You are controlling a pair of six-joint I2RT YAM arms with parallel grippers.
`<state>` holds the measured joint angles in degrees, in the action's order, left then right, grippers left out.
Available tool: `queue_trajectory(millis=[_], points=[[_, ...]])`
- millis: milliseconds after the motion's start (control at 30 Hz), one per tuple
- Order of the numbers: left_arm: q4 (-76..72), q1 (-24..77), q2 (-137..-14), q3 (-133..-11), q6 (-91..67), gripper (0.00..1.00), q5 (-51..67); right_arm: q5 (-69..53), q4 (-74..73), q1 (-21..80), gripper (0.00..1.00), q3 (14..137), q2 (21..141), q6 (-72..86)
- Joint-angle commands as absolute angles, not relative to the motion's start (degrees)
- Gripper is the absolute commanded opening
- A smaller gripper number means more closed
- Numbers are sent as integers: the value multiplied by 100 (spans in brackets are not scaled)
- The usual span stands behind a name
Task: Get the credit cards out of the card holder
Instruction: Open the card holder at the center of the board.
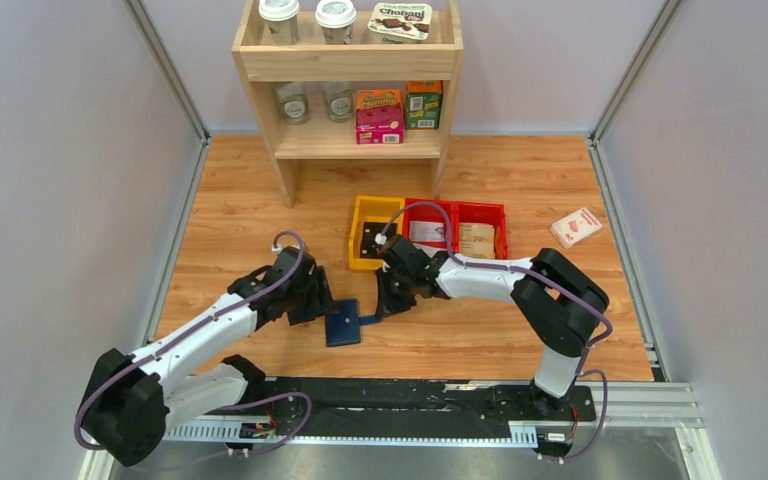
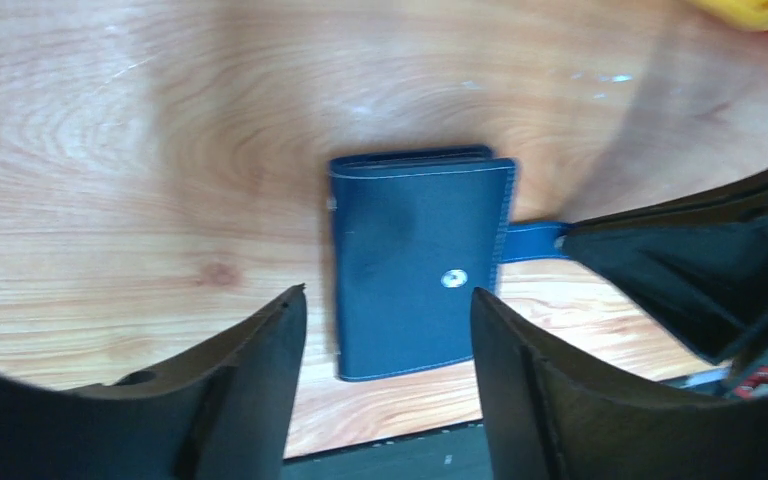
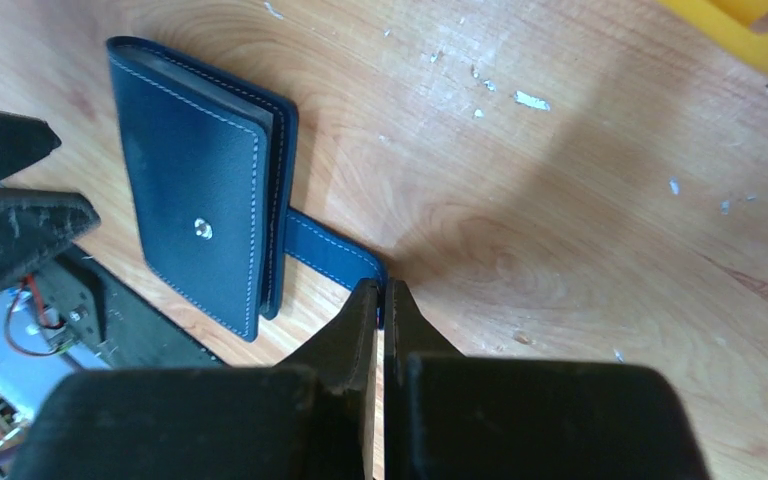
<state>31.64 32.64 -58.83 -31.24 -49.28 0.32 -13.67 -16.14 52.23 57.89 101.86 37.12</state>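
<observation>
Chobani pack (image 1: 401, 20) atop shelf (image 1: 345, 62); right fingers (image 3: 368, 310) pinch card holder (image 3: 200, 210) snap tab (image 3: 330, 255).

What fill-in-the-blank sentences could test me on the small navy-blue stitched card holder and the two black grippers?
1. The small navy-blue stitched card holder lies ____ on the wooden table.
2. The right gripper is ____ on the holder's blue snap tab.
3. The left gripper, over the holder, has its jaws ____.
Missing words: closed; shut; open.
</observation>
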Motion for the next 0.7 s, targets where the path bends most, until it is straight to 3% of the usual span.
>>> queue_trajectory(millis=[0, 133, 333, 500, 667], points=[[3454, 3655, -5949, -3682, -5036, 70, -492, -1863, -774, 5212, 0, 5643, 9669, 3894], [3498, 3718, -6196, -3928, -5054, 71, -562, -1854, -992, 5221, 0, 5704, 9221, 3850], [3603, 3718, -5609, -3920, -5159, 75, -835, -1890, -1484, 5229, 0, 6081, 8623, 3806], [3876, 3700, -5107, -3832, -5203, 82, -1028, -1837, -1819, 5396, 0, 6722, 8736, 3753], [3867, 3665, -4667, -3586, -5282, 81, -897, -1627, -2004, 5484, 0, 6952, 9088, 3840]])
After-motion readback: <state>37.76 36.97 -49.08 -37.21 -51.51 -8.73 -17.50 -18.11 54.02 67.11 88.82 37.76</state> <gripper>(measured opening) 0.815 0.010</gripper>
